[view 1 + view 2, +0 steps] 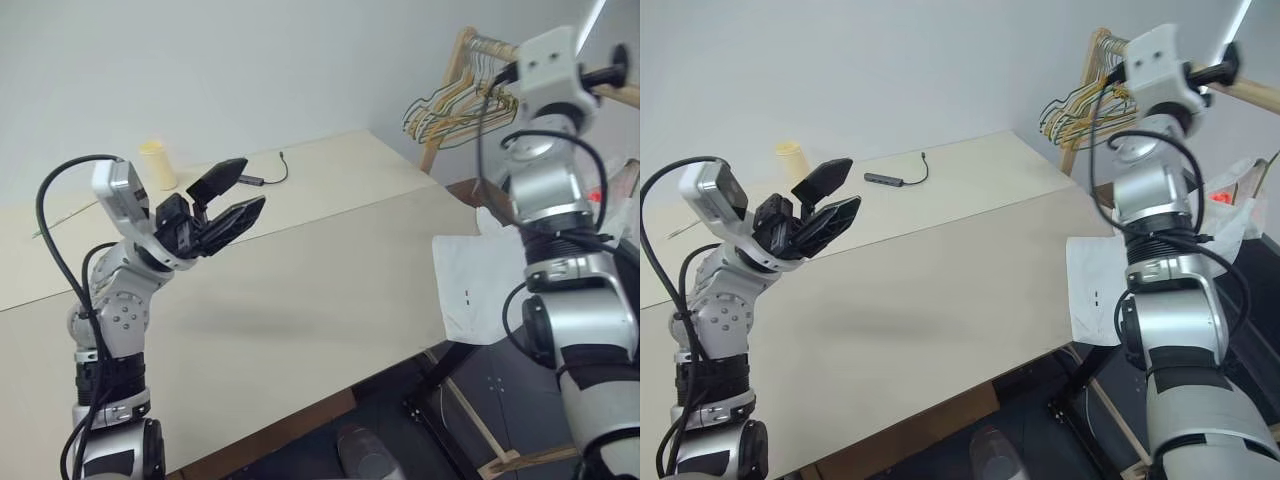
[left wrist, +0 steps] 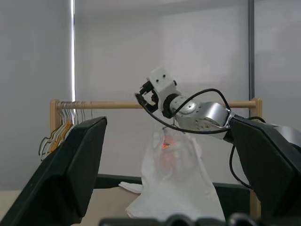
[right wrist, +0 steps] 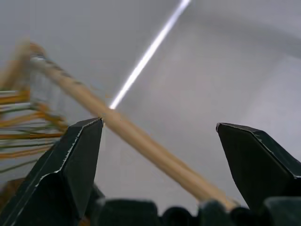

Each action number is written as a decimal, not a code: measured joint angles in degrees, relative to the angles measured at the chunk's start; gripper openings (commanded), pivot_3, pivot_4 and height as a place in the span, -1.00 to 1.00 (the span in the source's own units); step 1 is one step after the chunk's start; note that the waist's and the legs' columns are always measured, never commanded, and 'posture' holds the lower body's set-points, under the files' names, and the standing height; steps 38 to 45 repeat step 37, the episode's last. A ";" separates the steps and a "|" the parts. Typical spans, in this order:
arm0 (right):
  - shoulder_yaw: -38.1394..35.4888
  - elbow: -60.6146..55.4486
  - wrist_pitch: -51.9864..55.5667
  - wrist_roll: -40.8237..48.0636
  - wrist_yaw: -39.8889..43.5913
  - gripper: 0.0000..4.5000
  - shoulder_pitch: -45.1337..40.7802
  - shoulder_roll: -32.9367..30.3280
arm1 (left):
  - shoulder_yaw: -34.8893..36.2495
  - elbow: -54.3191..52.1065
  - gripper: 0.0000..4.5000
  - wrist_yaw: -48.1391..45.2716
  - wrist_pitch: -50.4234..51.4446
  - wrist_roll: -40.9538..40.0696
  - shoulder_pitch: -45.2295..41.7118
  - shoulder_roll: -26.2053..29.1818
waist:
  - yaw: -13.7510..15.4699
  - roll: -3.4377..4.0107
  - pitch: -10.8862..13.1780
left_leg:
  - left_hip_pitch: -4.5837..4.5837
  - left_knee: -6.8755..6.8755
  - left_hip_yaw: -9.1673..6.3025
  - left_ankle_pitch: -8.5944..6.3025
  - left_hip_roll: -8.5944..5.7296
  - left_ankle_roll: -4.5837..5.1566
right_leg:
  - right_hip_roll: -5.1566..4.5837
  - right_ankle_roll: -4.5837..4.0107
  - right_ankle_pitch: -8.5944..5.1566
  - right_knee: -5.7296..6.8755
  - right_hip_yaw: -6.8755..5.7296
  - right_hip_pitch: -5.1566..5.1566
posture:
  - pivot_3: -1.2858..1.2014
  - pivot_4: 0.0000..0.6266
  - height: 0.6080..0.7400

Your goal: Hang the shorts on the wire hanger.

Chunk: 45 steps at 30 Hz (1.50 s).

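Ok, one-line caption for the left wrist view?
Open left gripper frames the right arm reaching a wooden rail, white shorts hanging below.

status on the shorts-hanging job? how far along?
Looks nearly done: the shorts hang below the wooden rail, the hanger itself not discernible. In hand: nothing; the left gripper and right gripper both have open, empty jaws, the right one up by the rail. Left: probably just withdrawing the arm.

White thin-fabric shorts (image 1: 470, 285) hung over the right edge of the long pale wooden table (image 1: 300, 290). A bunch of wire hangers (image 1: 450, 110) hung on the wooden rail (image 2: 117, 105) behind it. A small cream cup (image 1: 157, 164) stood at the table's far side.
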 measured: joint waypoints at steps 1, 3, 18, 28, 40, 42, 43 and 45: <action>0.67 -1.82 -1.00 0.85 4.02 0.98 1.62 0.77 | 0.13 -0.06 1.00 0.08 0.00 0.34 1.20 0.99 | 0.07 0.00 0.00 | 0.00 -0.02 -0.03 0.00 0.01 0.00 | 0.02 0.00 0.00 0.00 -0.01 -0.01 | -0.17 -1.00 1.00; 1.42 -5.92 -1.69 2.66 11.22 0.98 4.90 2.51 | 1.13 -0.19 1.00 1.01 -0.02 1.31 3.74 2.33 | 0.26 0.00 0.00 | -0.03 -0.02 -0.06 0.00 0.03 0.00 | 0.03 -0.01 0.00 0.03 -0.02 -0.04 | -0.17 -1.00 1.00; 12.44 -38.10 -0.78 9.62 47.41 0.98 28.91 3.76 | 6.93 -5.97 1.00 10.57 -0.49 13.24 28.19 9.99 | 10.15 0.00 0.00 | -0.90 0.02 -0.20 0.07 0.04 -0.20 | -0.02 -0.20 0.04 0.37 -0.12 -1.24 | -0.04 -1.00 1.00; 13.78 -38.25 -1.18 8.58 52.82 0.98 32.85 3.22 | 4.75 -14.28 1.00 15.16 -0.47 16.05 34.57 7.42 | 17.40 -0.01 0.00 | -0.95 0.02 -0.11 0.13 0.04 -0.30 | 0.05 -0.52 -0.01 0.69 -0.14 -1.53 | 0.03 -1.00 1.00; 13.89 -36.72 -2.58 6.93 53.50 0.98 32.85 3.81 | 3.58 -16.40 1.00 17.78 -0.48 17.62 35.86 5.55 | 21.02 -0.03 -0.01 | -0.93 0.02 -0.03 0.18 0.13 -0.38 | 0.49 -0.76 -0.04 0.77 -0.14 -1.58 | 0.04 -1.00 1.00; 13.89 -36.72 -2.58 6.93 53.50 0.98 32.85 3.81 | 3.58 -16.40 1.00 17.78 -0.48 17.62 35.86 5.55 | 21.02 -0.03 -0.01 | -0.93 0.02 -0.03 0.18 0.13 -0.38 | 0.49 -0.76 -0.04 0.77 -0.14 -1.58 | 0.04 -1.00 1.00; 13.89 -36.72 -2.58 6.93 53.50 0.98 32.85 3.81 | 3.58 -16.40 1.00 17.78 -0.48 17.62 35.86 5.55 | 21.02 -0.03 -0.01 | -0.93 0.02 -0.03 0.18 0.13 -0.38 | 0.49 -0.76 -0.04 0.77 -0.14 -1.58 | 0.04 -1.00 1.00; 13.89 -36.72 -2.58 6.93 53.50 0.98 32.85 3.81 | 3.58 -16.40 1.00 17.78 -0.48 17.62 35.86 5.55 | 21.02 -0.03 -0.01 | -0.93 0.02 -0.03 0.18 0.13 -0.38 | 0.49 -0.76 -0.04 0.77 -0.14 -1.58 | 0.04 -1.00 1.00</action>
